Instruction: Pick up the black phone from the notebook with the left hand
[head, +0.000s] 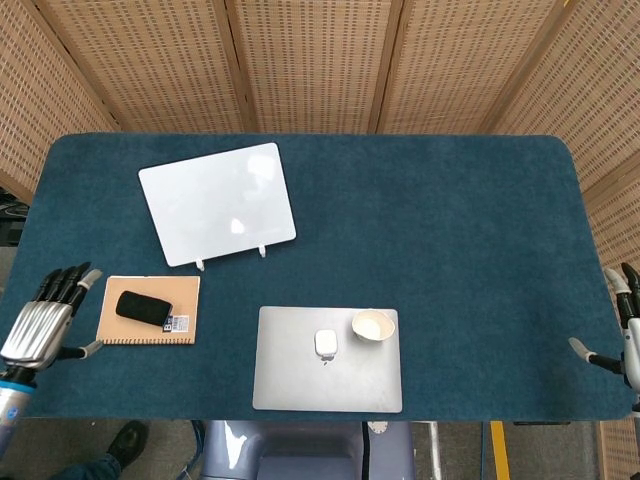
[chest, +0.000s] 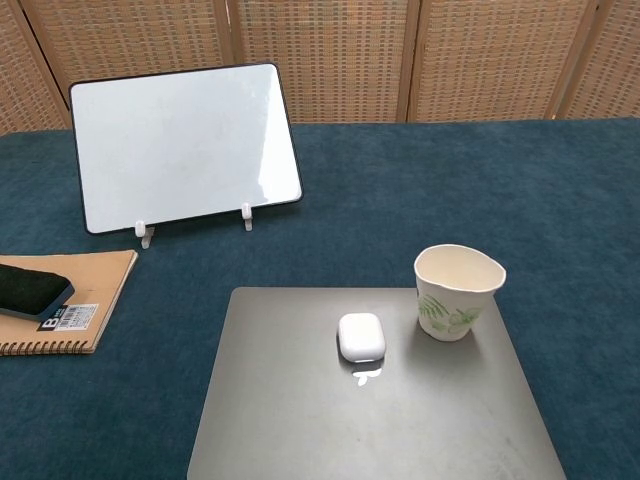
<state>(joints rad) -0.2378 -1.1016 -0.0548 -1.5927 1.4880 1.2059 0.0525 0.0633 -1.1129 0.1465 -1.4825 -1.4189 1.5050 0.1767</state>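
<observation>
The black phone (head: 143, 308) lies flat on a brown spiral notebook (head: 185, 293) near the table's front left; both show at the left edge of the chest view too, phone (chest: 30, 290) on notebook (chest: 95, 282). My left hand (head: 42, 321) hovers just left of the notebook with its fingers spread and nothing in it, a short gap from the phone. My right hand (head: 622, 330) sits at the table's far right edge, fingers apart and empty. Neither hand shows in the chest view.
A white board (head: 217, 203) stands propped behind the notebook. A closed grey laptop (head: 290, 375) lies at front centre, bearing a white earbud case (head: 326, 343) and a paper cup (head: 372, 326). Wicker screens (head: 320, 60) stand behind the table.
</observation>
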